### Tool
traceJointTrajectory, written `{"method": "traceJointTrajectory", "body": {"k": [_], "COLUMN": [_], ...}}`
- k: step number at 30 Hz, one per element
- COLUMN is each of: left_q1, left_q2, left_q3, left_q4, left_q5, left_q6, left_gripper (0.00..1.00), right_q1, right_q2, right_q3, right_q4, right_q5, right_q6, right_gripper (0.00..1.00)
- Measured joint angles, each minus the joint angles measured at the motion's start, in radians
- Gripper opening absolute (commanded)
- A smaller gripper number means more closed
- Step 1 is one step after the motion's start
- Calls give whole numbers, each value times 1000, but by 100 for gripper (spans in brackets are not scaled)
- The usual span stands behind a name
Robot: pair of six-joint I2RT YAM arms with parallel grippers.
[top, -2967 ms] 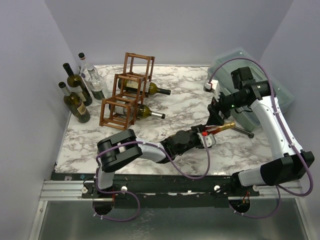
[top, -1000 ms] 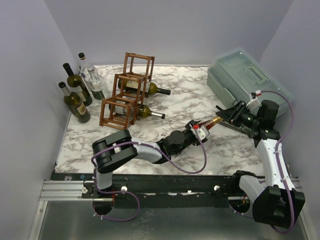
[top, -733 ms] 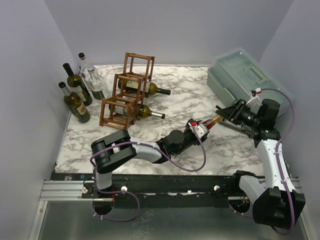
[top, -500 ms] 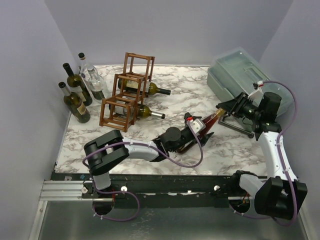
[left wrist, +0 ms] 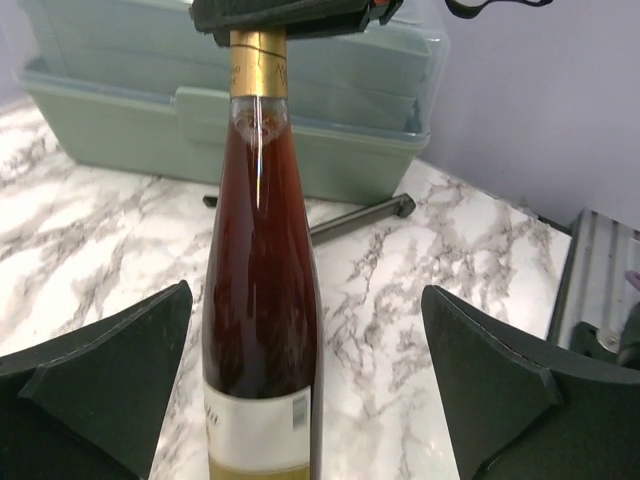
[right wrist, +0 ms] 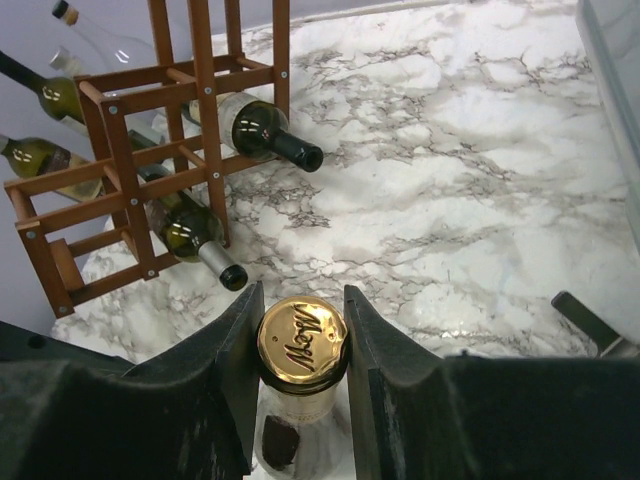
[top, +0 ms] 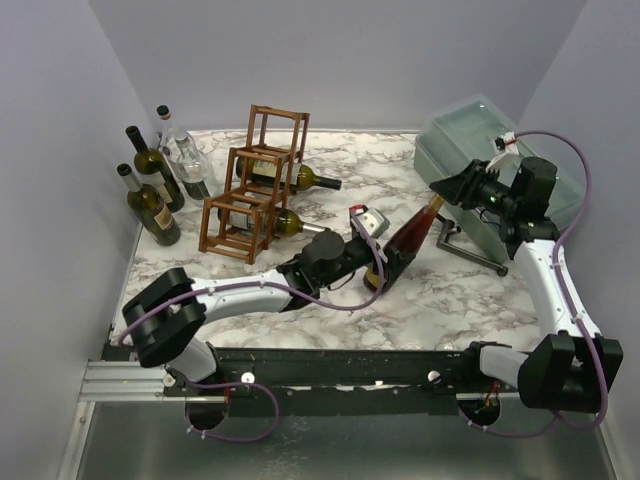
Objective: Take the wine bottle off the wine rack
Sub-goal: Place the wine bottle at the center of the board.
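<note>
Amber wine bottle (top: 402, 238) has tipped up from lying to stand tilted on the marble table (top: 450, 290), well apart from the wine rack (top: 250, 190).
Left gripper (left wrist: 305, 295) spread wide around its body; right gripper (right wrist: 300, 340) pinches the gold-capped neck. Likely heavy, slick, fragile glass; best held at the neck.

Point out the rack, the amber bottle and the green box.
rack (right wrist: 208, 130), right wrist view, on an upright front post.
amber bottle (left wrist: 260, 290), left wrist view, on its glass body above the label.
green box (top: 478, 130), top view, on its lid.
</note>
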Motion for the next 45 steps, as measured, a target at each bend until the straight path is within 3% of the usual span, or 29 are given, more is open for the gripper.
{"method": "traceJointTrajectory", "body": {"k": [10,18,33,45], "left_q1": [90,92,99,99], "left_q2": [-237,-389,-580,-627], "left_q3": [64,68,-49,-83], "left_q4": [-396,-554,-655,-664], "left_q5": [92,95,59,24], "left_q6": [-92,-87,-117,-127], "left_gripper": [99,99,99,99], "right_q1": [103,175,250,250], "right_q2": [154,294,568,626], "right_q3": [174,314,570,682], "right_q4": [6,39,97,116], "right_q5": [55,131,252,295], "right_q6": [-152,-246,-312,-351], "right_gripper": [0,0,0,0]}}
